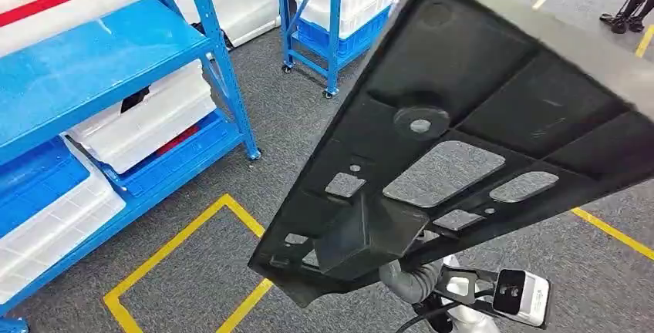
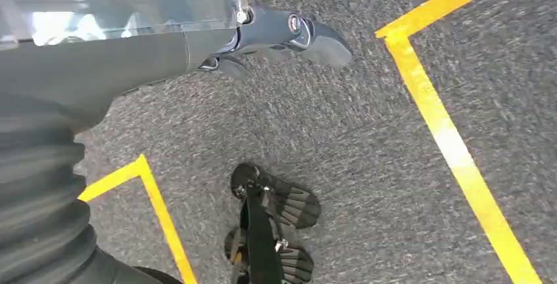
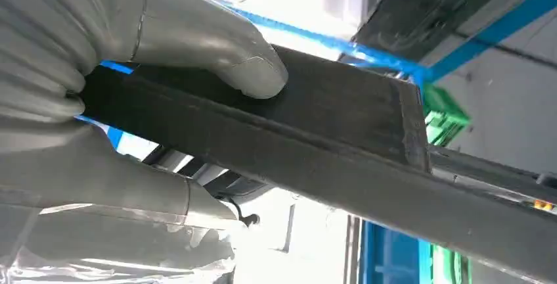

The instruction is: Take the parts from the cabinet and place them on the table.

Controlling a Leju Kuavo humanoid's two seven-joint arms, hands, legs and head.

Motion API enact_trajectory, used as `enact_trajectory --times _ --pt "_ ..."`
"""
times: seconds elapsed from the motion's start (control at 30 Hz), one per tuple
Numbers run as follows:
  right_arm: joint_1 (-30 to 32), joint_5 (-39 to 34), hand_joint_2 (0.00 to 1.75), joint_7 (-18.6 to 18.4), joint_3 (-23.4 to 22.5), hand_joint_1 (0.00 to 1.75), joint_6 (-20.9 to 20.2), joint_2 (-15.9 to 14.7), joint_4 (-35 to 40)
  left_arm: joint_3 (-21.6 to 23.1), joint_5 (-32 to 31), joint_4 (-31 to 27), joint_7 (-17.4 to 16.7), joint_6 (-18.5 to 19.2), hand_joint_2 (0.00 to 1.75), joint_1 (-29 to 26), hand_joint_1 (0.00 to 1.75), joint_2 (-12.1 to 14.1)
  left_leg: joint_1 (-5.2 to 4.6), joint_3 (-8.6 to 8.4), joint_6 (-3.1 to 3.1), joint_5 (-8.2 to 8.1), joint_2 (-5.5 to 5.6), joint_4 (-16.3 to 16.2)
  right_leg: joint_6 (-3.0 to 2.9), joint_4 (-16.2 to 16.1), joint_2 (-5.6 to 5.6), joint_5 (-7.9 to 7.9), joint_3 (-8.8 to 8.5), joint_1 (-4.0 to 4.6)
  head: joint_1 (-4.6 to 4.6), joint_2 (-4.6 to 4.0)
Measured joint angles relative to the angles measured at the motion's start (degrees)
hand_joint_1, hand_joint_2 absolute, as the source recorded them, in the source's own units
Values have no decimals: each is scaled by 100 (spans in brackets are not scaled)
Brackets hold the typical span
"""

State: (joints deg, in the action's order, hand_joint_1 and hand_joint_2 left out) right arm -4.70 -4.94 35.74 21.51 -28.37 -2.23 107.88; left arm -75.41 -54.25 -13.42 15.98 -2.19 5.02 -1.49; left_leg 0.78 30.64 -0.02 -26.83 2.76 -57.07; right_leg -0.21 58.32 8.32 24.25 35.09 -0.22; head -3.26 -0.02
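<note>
In the head view I see the large black plastic panel (image 1: 463, 140) held up high before the camera, tilted. Its lower end sits above my right hand (image 1: 412, 279), which is mostly hidden under it. Beside stands the blue shelf rack (image 1: 100, 63) with white bins (image 1: 146, 121).

In the left wrist view my left hand (image 2: 276, 34) hangs over grey carpet with yellow floor tape (image 2: 453, 146). The fingers look stretched and close together, holding nothing, I think.

In the right wrist view the thumb (image 3: 217, 47) presses on the panel's flat face, and the other fingers (image 3: 131, 189) lie under it, so the edge is pinched between them.

The panel reaches far beyond the fingers, so I judge it can swing. I would carry it slowly, keep the pinch firm and watch the far end near the rack.
</note>
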Motion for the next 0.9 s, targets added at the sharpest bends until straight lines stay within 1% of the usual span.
enact_trajectory --times 0.03,0.07,0.1,0.13,0.17,0.2,0.23,0.27,0.3,0.33,0.37,0.4,0.43,0.47,0.5,0.53,0.57,0.6,0.63,0.67,0.7,0.73,0.77,0.8,0.83,0.87,0.9 --pt "58 20 175 0 -51 175 24 -2 36 13 -24 9 -42 15 175 17 0 -52 38 -15 39 42 -109 51 1 77 -177 49 5 -5 0 0" --pt "74 29 175 0 -95 175 31 -4 79 33 -44 9 -72 11 175 22 0 -59 32 -19 83 53 -150 77 16 285 -506 223 122 28 4 0" --pt "78 53 175 0 -136 175 27 -4 101 37 -55 11 -108 0 175 11 0 -63 21 -12 108 53 -236 77 42 691 -671 464 324 13 2 0" --pt "92 61 175 0 -158 175 20 -7 110 39 -57 11 -145 -26 175 -4 0 -74 11 -8 108 50 -313 68 63 1148 -748 676 544 -6 2 0" --pt "117 61 175 0 -179 175 18 -11 125 39 -57 11 -179 -48 175 -14 0 -76 5 -2 105 45 -394 63 82 1555 -777 826 745 -24 2 0" --pt "142 59 175 -7 -195 175 18 -18 149 42 -61 11 -206 -57 175 -13 0 -76 4 6 99 41 -477 54 99 1785 -793 853 858 -40 2 0" --pt "149 57 175 -18 -204 175 33 -26 178 46 -96 11 -232 -57 175 -9 0 -79 4 7 89 33 -550 48 111 1706 -807 746 816 -57 2 0" --pt "147 44 175 -39 -204 175 48 -28 221 65 -107 11 -260 -57 175 -3 0 -85 4 3 78 20 -621 42 117 1358 -838 535 623 -68 2 0" --pt "141 22 175 -55 -204 175 57 -28 265 92 -118 11 -274 -57 175 4 0 -92 4 -7 60 6 -682 37 113 806 -897 287 309 -72 2 0" --pt "126 -13 175 -70 -204 175 86 -33 311 114 -140 11 -293 -57 175 12 0 -96 4 -28 34 -11 -741 28 98 189 -1065 80 -53 -67 2 0" --pt "100 -59 175 -83 -204 175 127 -44 337 125 -155 11 -309 -57 175 18 0 -98 -32 -42 4 -26 -778 25 41 43 -1227 193 -129 -10 2 0" --pt "71 -117 175 -90 -204 175 166 -63 370 129 -155 11 -326 -59 175 21 0 -100 -39 -37 -35 -42 -814 16 16 -8 -1186 149 -117 -6 2 0" --pt "43 -184 175 -92 -204 175 182 -103 385 129 -149 11 -344 -68 175 34 0 -100 -38 -49 -70 -41 -849 19 -5 12 -1113 148 -99 10 2 0" --pt "22 -256 175 -92 -204 175 199 -157 392 127 -118 13 -348 -74 175 39 0 -118 -35 -63 -105 -43 -896 28 -31 24 -1069 155 -89 25 2 0" --pt "5 -317 175 -92 -204 175 210 -203 392 127 -94 11 -348 -74 175 51 0 -131 -32 -89 -143 -45 -962 46 -71 2 -992 139 -81 33 2 0" --pt "-9 -345 175 -92 -204 175 212 -232 396 129 -87 13 -346 -74 175 56 0 -140 -8 -78 -176 -92 -929 26 -124 -59 -934 94 -124 -47 2 0" --pt "-33 -363 175 -92 -204 175 210 -254 407 127 -87 13 -344 -74 175 61 0 -146 0 -41 -192 -240 -660 -145 -154 -76 -894 82 -126 -41 0 0" --pt "-67 -367 175 -92 -197 175 210 -260 407 129 -88 13 -344 -76 175 53 0 -164 19 129 -198 -488 -477 -535 -185 -75 -844 69 -115 -40 0 0" --pt "-80 -384 175 -92 -188 175 206 -273 405 127 -55 13 -333 -79 175 40 0 -174 20 368 -208 -740 -380 -1047 -196 -74 -780 65 -105 -30 0 0" --pt "-94 -406 175 -87 -180 175 197 -291 394 127 -33 13 -300 -74 175 26 0 -179 19 595 -217 -915 -337 -1515 -203 -71 -709 61 -95 -15 0 0" --pt "-115 -435 175 -79 -160 175 177 -319 374 125 -6 13 -258 -65 175 11 0 -186 19 764 -215 -971 -327 -1834 -208 -67 -631 58 -92 -2 0 0" --pt "-147 -463 175 -70 -136 175 158 -345 350 120 37 13 -201 -50 175 7 0 -199 19 791 -203 -877 -326 -1843 -208 -64 -557 58 -95 6 0 0" --pt "-188 -487 175 -66 -110 175 123 -367 326 120 70 13 -147 -46 175 13 0 -214 15 686 -180 -652 -319 -1567 -207 -58 -479 58 -104 12 0 0" --pt "-235 -500 175 -63 -79 175 103 -372 311 118 94 13 -94 -46 175 21 0 -232 14 489 -153 -372 -291 -1103 -206 -50 -405 58 -114 19 0 0" --pt "-298 -507 175 -63 -27 175 92 -372 298 116 140 13 -27 -46 175 27 0 -240 14 236 -115 -76 -174 -531 -204 -43 -334 58 -123 21 0 0" --pt "-358 -509 175 -63 26 175 86 -369 285 114 151 13 32 -46 175 25 0 -236 14 89 -71 47 161 -117 -194 -37 -286 56 -104 -4 2 0" --pt "-423 -505 175 -66 79 175 92 -358 269 114 153 13 85 -41 175 27 0 -243 27 52 -64 4 265 25 -152 -2 -213 48 -65 21 2 0"
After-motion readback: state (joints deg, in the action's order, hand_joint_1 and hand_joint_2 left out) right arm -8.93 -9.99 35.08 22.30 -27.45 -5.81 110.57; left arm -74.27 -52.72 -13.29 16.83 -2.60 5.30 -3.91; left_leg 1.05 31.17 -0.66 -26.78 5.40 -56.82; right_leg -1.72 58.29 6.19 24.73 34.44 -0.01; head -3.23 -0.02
